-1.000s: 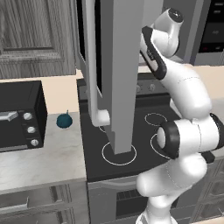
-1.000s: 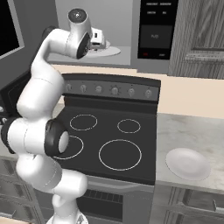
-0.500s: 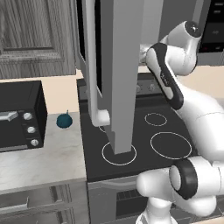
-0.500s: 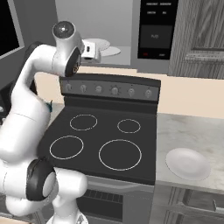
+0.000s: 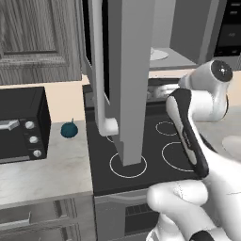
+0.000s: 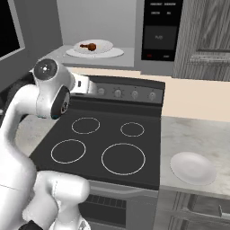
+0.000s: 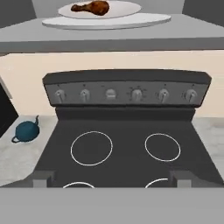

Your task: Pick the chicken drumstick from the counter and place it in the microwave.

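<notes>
Kitchen cabinets frame a black stovetop (image 6: pixel 103 143) set into the pale tabletop (image 6: pixel 197 134), with the microwave (image 6: pixel 108 27) mounted above it, its tall door (image 5: pixel 129 80) swung wide open. The chicken drumstick (image 7: pixel 91 7) already lies on the white round tray (image 7: pixel 127 19) inside the microwave, seen also from the right base camera (image 6: pixel 88 46). The gripper (image 7: pixel 111 177) hangs low over the stovetop, well apart from the tray; its jaws stand apart with nothing between them. A dark teal teapot (image 7: pixel 26 131) rests on the tabletop left of the stove, just beside a black toaster oven (image 5: pixel 21 124), and a white plate (image 6: pixel 194 167) sits to the right. Judging by this, the placing step looks complete and the arm is clear of the opening. What remains, if anything, is only to settle away from the door.
</notes>
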Robot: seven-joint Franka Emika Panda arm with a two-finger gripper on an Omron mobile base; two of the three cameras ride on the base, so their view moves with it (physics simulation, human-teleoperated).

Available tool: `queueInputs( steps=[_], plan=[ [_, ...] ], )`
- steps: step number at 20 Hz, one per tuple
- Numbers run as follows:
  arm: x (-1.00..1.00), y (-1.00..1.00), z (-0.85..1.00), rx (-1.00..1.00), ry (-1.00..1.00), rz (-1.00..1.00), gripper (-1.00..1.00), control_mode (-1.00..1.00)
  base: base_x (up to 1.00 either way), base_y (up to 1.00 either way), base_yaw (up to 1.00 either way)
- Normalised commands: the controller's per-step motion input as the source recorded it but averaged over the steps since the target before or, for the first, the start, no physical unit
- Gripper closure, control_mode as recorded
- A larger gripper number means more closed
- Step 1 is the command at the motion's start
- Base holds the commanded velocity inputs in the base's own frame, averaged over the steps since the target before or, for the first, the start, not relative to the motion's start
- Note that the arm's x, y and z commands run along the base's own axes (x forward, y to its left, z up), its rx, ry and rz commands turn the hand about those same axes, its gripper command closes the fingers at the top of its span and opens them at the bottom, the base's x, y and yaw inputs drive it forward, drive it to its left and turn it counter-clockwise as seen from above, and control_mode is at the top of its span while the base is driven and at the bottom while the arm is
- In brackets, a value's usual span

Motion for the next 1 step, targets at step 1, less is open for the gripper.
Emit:
queueInputs(
  steps=[1],
  plan=[
    [-1.00, -0.05, -0.70, 0.00, 0.00, -0.11, -1.00, -1.00, 0.00, 0.00, 0.00]
  ],
)
